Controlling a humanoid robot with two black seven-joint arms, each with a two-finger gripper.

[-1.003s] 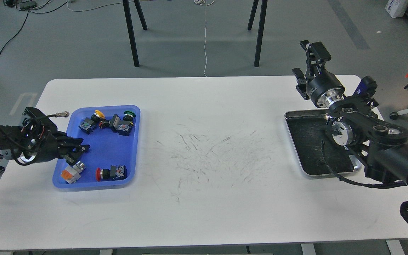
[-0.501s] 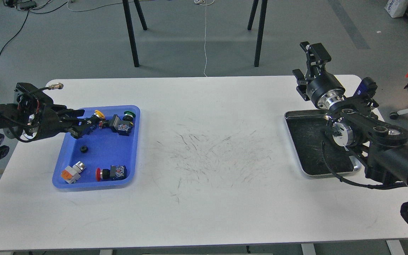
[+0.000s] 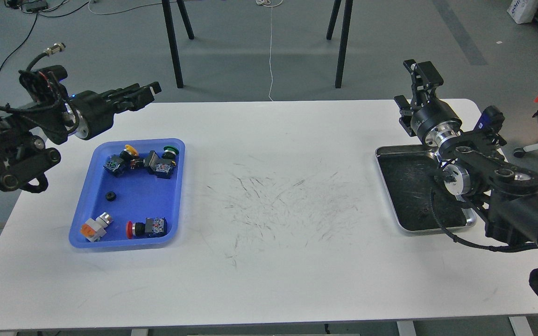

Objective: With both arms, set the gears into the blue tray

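One black gear (image 3: 109, 196) lies on the floor of the blue tray (image 3: 175, 186) among push-button switches (image 3: 147, 227); the left tool (image 3: 145, 91) hangs above the surface's (image 3: 269, 280) far-left edge, empty, gap unreadable; the right tool (image 3: 416, 84) stands parted, empty, beyond the steel tray (image 3: 385, 186).

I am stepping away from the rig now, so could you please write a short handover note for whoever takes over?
Left gripper: raised above the table's far-left edge, beyond the blue tray, nothing visible in it; open or shut is hard to tell from here.
Right gripper: open, empty, raised past the far end of the steel tray.
One gear lies on the blue tray's floor, left of centre, among the push-button switches.
Done: that gear is in.
Left: no second gear can be made out; the right arm hides part of the steel tray, so check there.
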